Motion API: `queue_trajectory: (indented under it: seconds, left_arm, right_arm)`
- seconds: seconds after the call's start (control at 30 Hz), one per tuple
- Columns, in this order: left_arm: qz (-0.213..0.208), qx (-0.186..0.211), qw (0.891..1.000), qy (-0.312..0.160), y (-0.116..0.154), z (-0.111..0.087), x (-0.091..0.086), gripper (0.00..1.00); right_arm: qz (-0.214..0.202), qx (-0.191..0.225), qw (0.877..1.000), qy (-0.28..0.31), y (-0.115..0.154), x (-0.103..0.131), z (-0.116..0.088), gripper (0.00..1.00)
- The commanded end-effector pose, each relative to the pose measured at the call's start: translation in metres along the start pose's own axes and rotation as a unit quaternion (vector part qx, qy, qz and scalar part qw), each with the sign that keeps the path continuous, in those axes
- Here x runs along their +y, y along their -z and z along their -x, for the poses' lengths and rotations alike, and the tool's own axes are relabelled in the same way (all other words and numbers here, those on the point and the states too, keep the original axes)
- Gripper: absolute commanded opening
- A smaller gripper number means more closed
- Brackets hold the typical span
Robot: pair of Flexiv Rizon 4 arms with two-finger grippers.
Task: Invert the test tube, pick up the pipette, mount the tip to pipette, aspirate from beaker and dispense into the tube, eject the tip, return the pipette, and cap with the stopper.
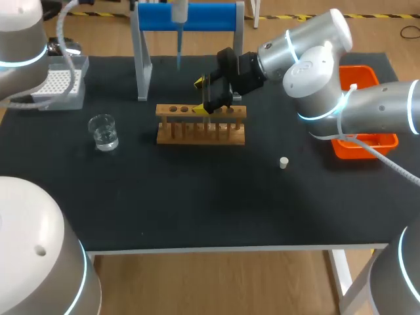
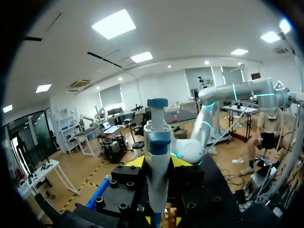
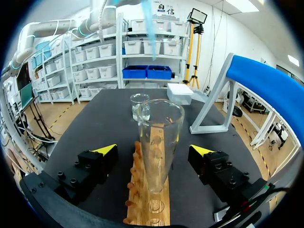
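While the right hand [image 3: 153, 150] gapes wide around the racked tube [image 3: 159, 135], the left hand [image 2: 157, 162] — clamping the pipette [image 2: 157, 135] — should centre above it.

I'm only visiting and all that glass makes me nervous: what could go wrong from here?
The test tube stands in the wooden rack between the right pincer's open fingers; a crooked withdrawal might knock it over.
The left pincer holds the pipette; if it sits skewed, it may meet the tube's rim badly.
The stopper lies loose on the table and could roll if nudged.
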State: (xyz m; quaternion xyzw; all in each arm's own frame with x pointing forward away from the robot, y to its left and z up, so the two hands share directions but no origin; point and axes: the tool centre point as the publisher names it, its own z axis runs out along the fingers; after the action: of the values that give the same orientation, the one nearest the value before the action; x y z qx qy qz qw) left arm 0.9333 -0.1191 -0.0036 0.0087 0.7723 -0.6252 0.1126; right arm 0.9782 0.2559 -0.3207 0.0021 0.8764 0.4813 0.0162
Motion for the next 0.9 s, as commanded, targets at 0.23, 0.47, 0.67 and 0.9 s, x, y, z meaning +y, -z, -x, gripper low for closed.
queue_trajectory:
  seconds: [0.23, 0.47, 0.67, 0.9]
  left_arm:
    - [-0.001, -0.08, 0.996, 0.032, 0.053, -0.042, 0.043, 0.0]
    - [0.013, -0.084, 0.994, 0.068, 0.059, -0.062, 0.07, 0.0]
    - [0.013, -0.067, 0.994, 0.086, 0.047, -0.082, 0.08, 0.0]
    - [0.004, -0.04, 0.995, 0.091, 0.025, -0.103, 0.08, 0.0]
  right_arm:
    - [-0.002, 0.002, 1.0, 0.0, 0.001, 0.001, 0.001, 1.0]
    - [-0.002, 0.002, 1.0, 0.0, 0.001, 0.001, 0.001, 1.0]
    - [-0.002, 0.002, 1.0, 0.0, 0.001, 0.001, 0.001, 1.0]
    - [-0.002, 0.002, 1.0, 0.0, 0.001, 0.001, 0.001, 1.0]
